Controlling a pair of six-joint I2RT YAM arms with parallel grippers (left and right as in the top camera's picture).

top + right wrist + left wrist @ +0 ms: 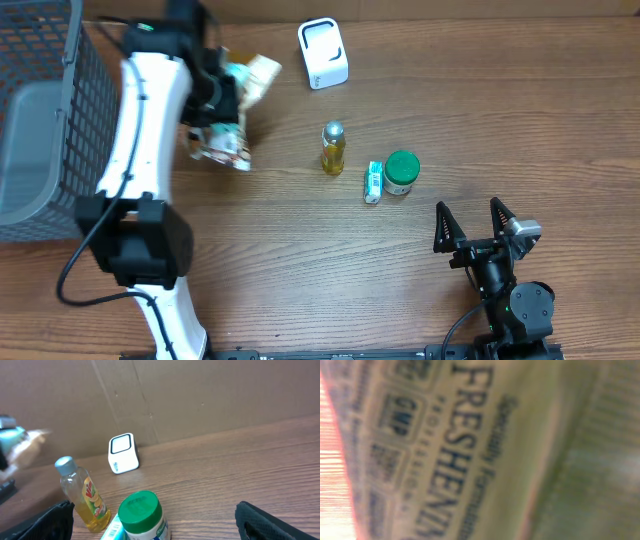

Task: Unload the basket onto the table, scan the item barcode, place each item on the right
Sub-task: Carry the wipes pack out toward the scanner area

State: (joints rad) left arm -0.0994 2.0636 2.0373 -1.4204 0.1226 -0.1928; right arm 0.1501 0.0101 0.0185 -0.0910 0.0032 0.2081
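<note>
Filling the left wrist view is a blurry packet (470,450) with dark letters on it. From above, the left gripper (220,103) is closed on this packet by its middle, left of the white scanner (323,53). A grey basket (60,60) stands at the left edge of the table (300,260); what is in it cannot be told. A bottle (333,148) has yellow liquid inside. A green-lidded jar (401,172) sits just beside a small box (373,182). The right gripper (478,222) is wide and empty.
</note>
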